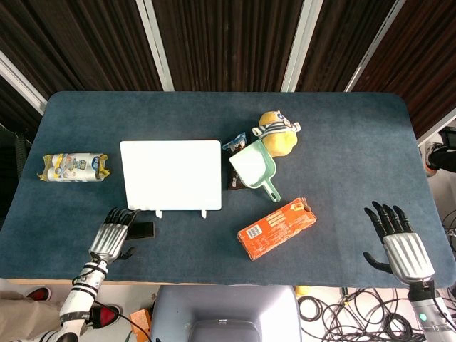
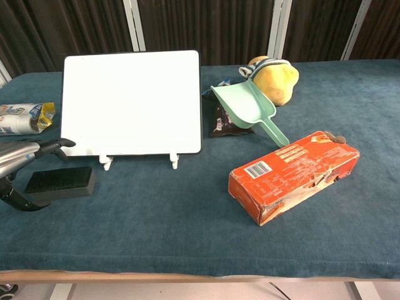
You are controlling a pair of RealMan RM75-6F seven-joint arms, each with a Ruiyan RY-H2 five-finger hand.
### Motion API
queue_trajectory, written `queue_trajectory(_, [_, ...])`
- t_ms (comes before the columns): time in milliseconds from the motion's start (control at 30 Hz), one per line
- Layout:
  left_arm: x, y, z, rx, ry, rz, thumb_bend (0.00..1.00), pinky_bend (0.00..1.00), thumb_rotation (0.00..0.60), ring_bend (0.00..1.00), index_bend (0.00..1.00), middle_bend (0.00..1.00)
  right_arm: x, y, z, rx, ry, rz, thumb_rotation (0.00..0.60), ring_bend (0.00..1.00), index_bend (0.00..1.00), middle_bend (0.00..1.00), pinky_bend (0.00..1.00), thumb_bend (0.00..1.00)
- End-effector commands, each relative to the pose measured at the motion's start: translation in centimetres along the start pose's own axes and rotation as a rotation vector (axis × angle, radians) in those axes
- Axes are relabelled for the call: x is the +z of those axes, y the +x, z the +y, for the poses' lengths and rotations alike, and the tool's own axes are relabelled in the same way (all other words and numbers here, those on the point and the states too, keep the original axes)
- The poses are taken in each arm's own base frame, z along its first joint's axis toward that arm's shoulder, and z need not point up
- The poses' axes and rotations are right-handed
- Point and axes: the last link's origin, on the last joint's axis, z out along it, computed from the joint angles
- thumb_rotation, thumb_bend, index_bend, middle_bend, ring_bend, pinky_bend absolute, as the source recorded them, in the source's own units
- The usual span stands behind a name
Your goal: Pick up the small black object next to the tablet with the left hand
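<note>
Closest to me in the chest view is the orange carton (image 2: 294, 175), lying on its side on the blue table (image 2: 187, 231), well right of my work. The small black object (image 2: 60, 182) lies flat just in front of the white tablet (image 2: 131, 103), near its left foot. My left hand (image 1: 114, 235) is at the block's left end, fingers stretched forward and slightly apart, thumb curled beside it; I cannot tell whether anything touches the block. My right hand (image 1: 395, 239) hovers over the table's far right, fingers spread, holding nothing. A snack packet (image 1: 73, 167) lies left of the tablet. Right of it sit a green scoop (image 1: 256, 167), a dark wrapper (image 2: 230, 122) and a yellow plush toy (image 1: 278, 133), clustered together.
</note>
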Motion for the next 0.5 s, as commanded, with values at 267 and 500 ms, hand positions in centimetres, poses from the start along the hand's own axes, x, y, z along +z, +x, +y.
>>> queue_trajectory(267, [1.2, -1.2, 0.5, 0.057, 0.022, 0.01, 0.28, 0.12, 0.6, 0.15, 0.11, 0.26, -0.1, 0.0, 0.0, 0.001, -0.002, -0.002, 0.6, 0.0, 0.0, 0.0, 0.0, 0.16])
queue_trajectory(500, [1.4, -1.6, 0.6, 0.068, 0.031, 0.022, 0.28, 0.16, 0.6, 0.26, 0.28, 0.38, 0.2, 0.0, 0.1, -0.008, -0.016, 0.003, 0.6, 0.0, 0.0, 0.0, 0.0, 0.16])
